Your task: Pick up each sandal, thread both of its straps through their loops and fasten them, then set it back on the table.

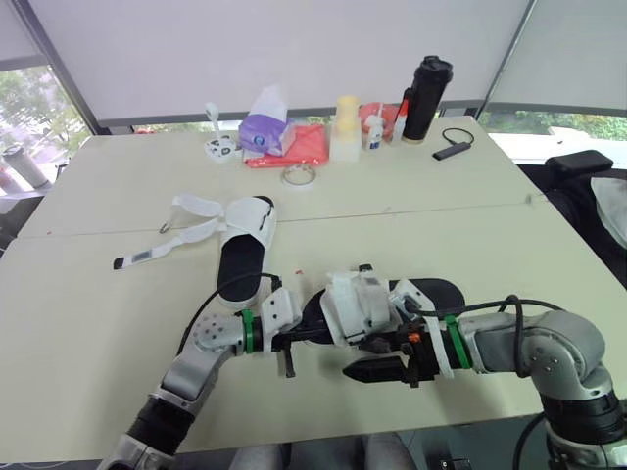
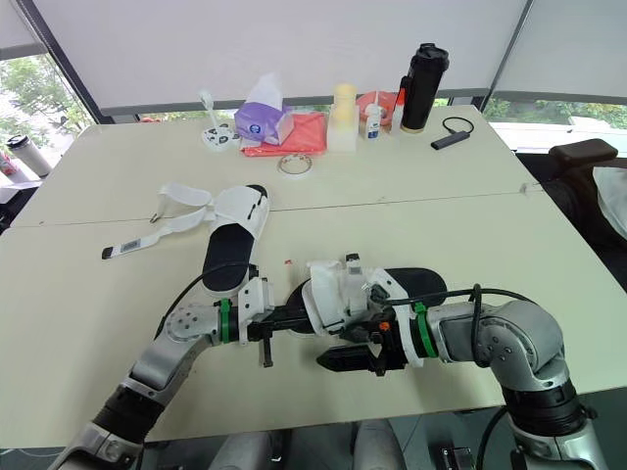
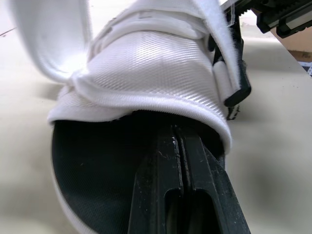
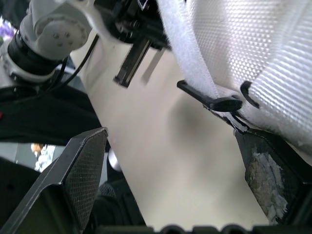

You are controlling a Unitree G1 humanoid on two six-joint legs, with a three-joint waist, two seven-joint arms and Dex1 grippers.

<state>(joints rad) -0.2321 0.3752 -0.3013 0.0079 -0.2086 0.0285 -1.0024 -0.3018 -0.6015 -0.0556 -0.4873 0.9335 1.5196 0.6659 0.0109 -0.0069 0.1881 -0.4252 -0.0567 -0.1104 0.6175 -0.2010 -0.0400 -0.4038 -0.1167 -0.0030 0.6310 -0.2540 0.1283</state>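
**Near sandal between both grippers; no print legible**

Little writing can be made out. The far sandal (image 1: 245,257) lies at about 9 o'clock of the table's (image 1: 470,225) middle, straps undone. One long white strap runs on toward 9 o'clock and ends in a tag (image 1: 140,258) with dark marks too small to read. In the clutter at 12 o'clock, a small white bottle (image 1: 375,131) has a blue label and a purple tissue pack (image 1: 265,133) has some printing, neither legible. With them stand a pale yellow bottle (image 1: 346,127) and a black flask (image 1: 425,96). A red cloth (image 1: 306,147) and a tape roll (image 1: 298,175) lie just in front.

The near sandal (image 1: 358,305) is at 6 o'clock, close to the table's near edge, with a black sole and a white woven upper. Whether it rests on the table or is raised just off it is hard to tell.

The left gripper (image 3: 176,132) reaches in from 9 o'clock. Its two fingers are pressed together with only a seam between them and lie on the black insole. Their tips are in view just short of the upper's edge, and no pinch can be seen there.

The right gripper (image 4: 170,141) reaches in from 3 o'clock, spread wide and clamping nothing. One finger (image 4: 80,165) stands free of the sandal, while the other lies against the sandal's dark edge and is partly cut off. A black plastic loop (image 4: 210,102) juts from the white strap. The right wrist hides part of the sole.
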